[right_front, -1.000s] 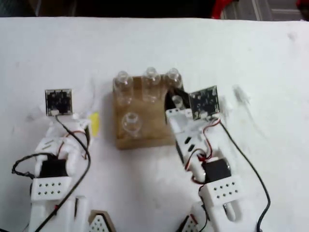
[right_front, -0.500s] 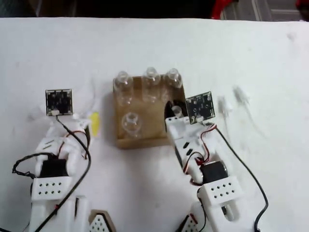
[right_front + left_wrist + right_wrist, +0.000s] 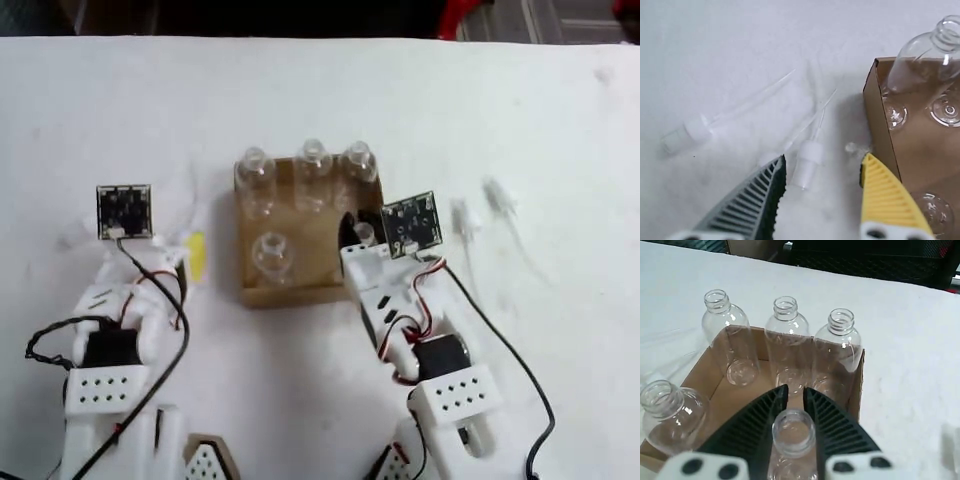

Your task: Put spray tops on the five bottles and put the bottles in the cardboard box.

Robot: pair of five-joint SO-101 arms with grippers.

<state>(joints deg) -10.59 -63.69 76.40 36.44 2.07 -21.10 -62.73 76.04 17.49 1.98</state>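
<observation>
At the cardboard box (image 3: 715, 385) corner my right gripper (image 3: 795, 390) clamps a topless bottle (image 3: 792, 432); my left gripper (image 3: 823, 160) gapes around a spray top (image 3: 805, 162), seemingly for pickup.

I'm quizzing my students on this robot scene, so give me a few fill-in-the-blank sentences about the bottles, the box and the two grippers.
1. The right gripper is shut on a ___.
2. ___ bottles stand along the cardboard box's far wall.
3. The left gripper hangs ___ over a spray top lying on the table.
Missing words: bottle; three; open.
</observation>
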